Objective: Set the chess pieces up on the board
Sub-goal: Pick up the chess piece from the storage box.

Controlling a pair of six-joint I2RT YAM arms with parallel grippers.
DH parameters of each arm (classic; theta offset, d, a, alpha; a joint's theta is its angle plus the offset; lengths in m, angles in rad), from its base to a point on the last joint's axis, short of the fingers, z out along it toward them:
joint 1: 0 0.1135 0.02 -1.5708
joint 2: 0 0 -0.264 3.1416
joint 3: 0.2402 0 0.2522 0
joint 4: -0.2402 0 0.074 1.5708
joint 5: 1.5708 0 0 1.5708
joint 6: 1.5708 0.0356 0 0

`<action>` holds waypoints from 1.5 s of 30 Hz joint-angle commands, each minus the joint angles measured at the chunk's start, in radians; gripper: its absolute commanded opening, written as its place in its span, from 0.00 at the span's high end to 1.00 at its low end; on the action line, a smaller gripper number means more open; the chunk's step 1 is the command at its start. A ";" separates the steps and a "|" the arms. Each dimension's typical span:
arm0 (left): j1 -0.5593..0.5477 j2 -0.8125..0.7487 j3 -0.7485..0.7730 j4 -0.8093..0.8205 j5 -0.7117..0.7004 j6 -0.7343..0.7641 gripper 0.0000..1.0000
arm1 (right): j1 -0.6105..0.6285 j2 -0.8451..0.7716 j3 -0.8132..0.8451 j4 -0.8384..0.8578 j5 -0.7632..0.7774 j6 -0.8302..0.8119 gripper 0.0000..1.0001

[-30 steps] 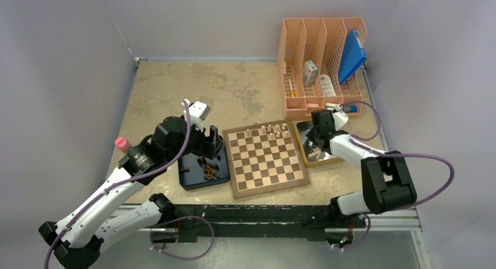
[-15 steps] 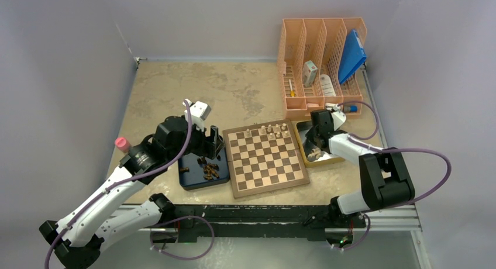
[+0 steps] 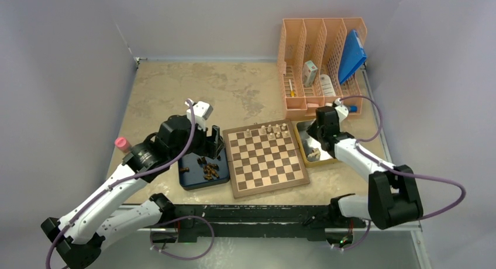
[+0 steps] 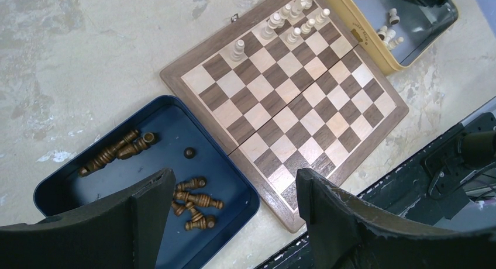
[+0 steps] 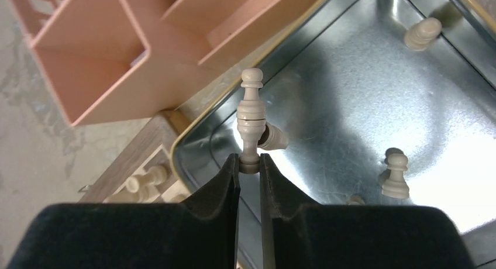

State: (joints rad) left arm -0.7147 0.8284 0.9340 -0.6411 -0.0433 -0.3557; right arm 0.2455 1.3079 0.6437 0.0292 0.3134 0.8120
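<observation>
A robot lab cell: plain grey walls box in the table, cabled arms bolted at bottom edge.

The tray is shiny smooth metal inside, the pale chess piece wood, the fingers matt black.

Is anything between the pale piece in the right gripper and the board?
Nothing visible blocks it. The right gripper holds the pale piece by its head over the yellow tray. Only the tray's low rim lies before the board, where other pale pieces stand.
</observation>
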 commanded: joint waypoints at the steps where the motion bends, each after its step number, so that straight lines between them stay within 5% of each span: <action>1: -0.003 0.008 0.001 0.009 -0.016 -0.016 0.24 | -0.005 -0.090 -0.017 0.027 -0.035 -0.056 1.00; 11: -0.003 0.046 0.011 0.002 0.004 -0.085 0.24 | -0.005 -0.247 -0.046 0.038 -0.118 -0.148 1.00; 18: -0.003 0.080 0.022 0.024 0.073 -0.185 0.06 | -0.002 -0.324 -0.048 0.048 -0.161 -0.194 1.00; 24: -0.002 0.145 0.050 0.062 0.146 -0.213 0.02 | 0.012 -0.446 -0.040 0.069 -0.275 -0.258 1.00; 30: -0.002 0.228 0.102 0.107 0.252 -0.229 0.06 | 0.045 -0.491 -0.042 0.099 -0.448 -0.286 1.00; 35: -0.001 0.266 0.087 0.231 0.466 -0.262 0.12 | 0.143 -0.516 -0.058 0.107 -0.391 -0.290 1.00; 39: 0.008 0.330 0.114 0.240 0.498 -0.291 0.16 | 0.199 -0.520 -0.081 0.170 -0.442 -0.272 1.00; 45: 0.147 0.372 0.146 0.290 0.676 -0.359 0.24 | 0.303 -0.526 -0.106 0.267 -0.519 -0.290 1.00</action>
State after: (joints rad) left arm -0.6640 1.1999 1.0267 -0.4534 0.4652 -0.6441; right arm 0.4927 0.8021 0.5468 0.1608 -0.1242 0.5472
